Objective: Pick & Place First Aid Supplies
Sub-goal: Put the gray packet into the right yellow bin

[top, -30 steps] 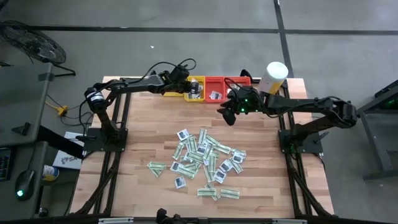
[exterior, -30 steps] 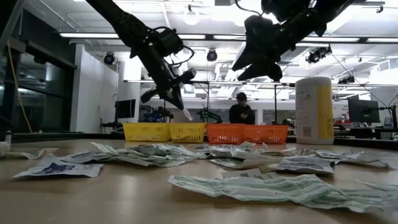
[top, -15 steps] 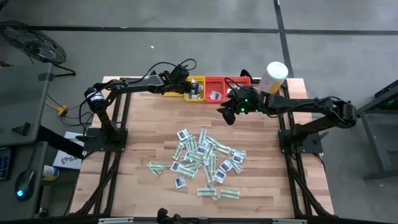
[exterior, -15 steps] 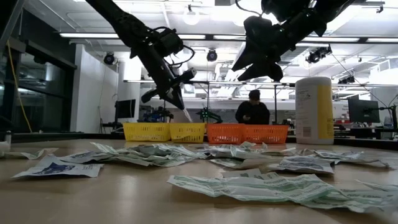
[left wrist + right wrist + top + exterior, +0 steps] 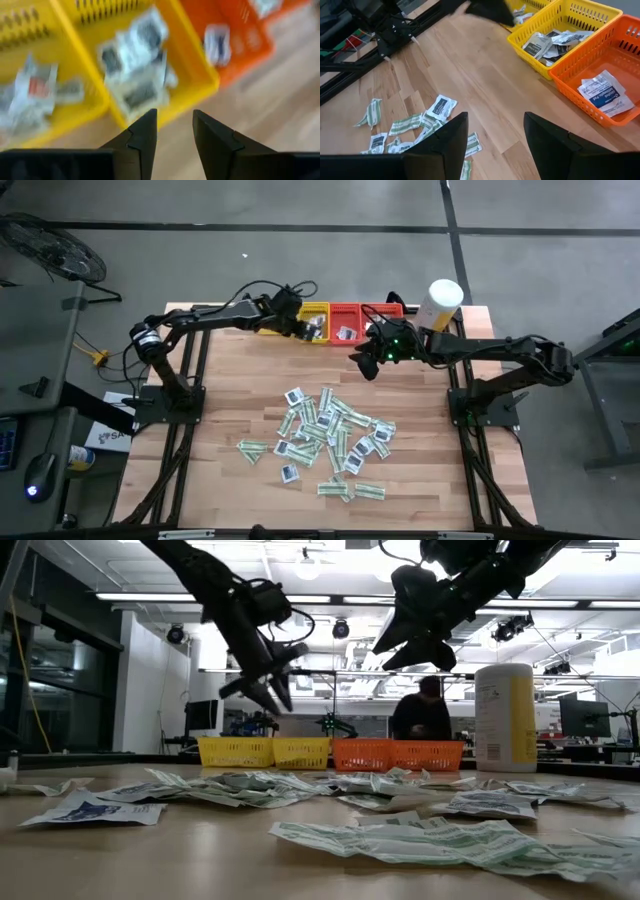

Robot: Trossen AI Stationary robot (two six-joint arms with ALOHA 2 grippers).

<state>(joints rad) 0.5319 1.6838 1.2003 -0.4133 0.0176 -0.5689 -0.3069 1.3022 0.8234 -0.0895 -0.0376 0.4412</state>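
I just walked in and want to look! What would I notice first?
Probably the big messy pile of first aid packets spread over the middle of the wooden table. Next, the bright yellow tray and red tray at the far edge, with the left gripper and right gripper hanging empty nearby.

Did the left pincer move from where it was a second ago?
Yes. The left pincer has slid slightly down in the high view, still over the yellow tray, and it has opened.

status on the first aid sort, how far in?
Early. Done: a few packets lie in the yellow tray, one in the orange tray. In hand: nothing; left pincer open above the yellow tray, right pincer open, empty. Left: the pile mid-table.
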